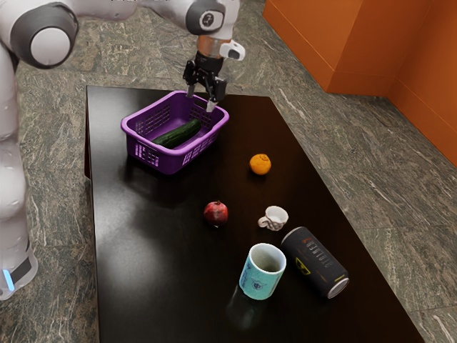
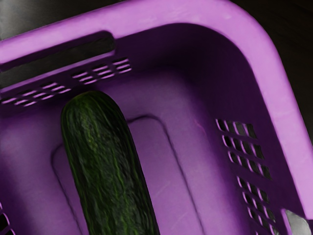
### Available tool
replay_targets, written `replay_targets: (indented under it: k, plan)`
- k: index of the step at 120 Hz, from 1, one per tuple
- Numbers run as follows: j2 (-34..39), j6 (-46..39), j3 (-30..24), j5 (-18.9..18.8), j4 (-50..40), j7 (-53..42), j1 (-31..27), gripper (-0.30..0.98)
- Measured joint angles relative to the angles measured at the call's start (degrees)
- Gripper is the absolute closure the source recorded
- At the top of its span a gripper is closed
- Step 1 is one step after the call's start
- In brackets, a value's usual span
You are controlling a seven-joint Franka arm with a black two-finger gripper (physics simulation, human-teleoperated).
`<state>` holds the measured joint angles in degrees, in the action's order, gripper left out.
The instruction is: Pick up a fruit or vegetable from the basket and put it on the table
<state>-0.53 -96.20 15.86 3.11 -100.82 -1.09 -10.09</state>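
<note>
Black and glossy, the counter (image 1: 153,279) carries a purple basket (image 1: 166,162) at its eleven o'clock in the exterior view. At the basket's one o'clock is the pincer (image 1: 201,98), its fingers spread wide. Inside the basket lies the cucumber (image 1: 178,134), long and dark green, blunt and rounded at one end, its wrinkled skin faintly streaked lighter, running from eight to two o'clock.

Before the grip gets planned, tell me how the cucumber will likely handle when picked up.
The cucumber will probably stay stiff, since it lies straight, without sagging. Its long, rounded body may roll if nudged off-center. Gripped near one end, it would likely tip, being much longer than it is thick.
</note>
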Motion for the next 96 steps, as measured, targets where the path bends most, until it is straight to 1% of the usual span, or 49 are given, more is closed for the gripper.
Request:
replay_targets:
  k: [16, 39, 51, 58, 76, 96]
  plan:
    - [1.08, -4.47, 1.43, -0.08, -4.66, -0.06, 0.15, 0.00]
    - [1.90, -8.73, 1.87, -0.79, -9.57, -0.11, -1.80, 0.00]
    - [2.09, -10.32, 1.80, -1.23, -10.95, -0.09, -3.23, 0.00]
    - [2.13, -11.04, 1.64, -1.44, -11.16, -0.04, -3.74, 0.03]
    - [3.54, -12.17, 1.15, -1.79, -11.71, 0.01, -3.03, 0.02]
    - [5.53, -13.15, 0.77, -2.11, -14.79, 0.05, -1.67, 0.01]
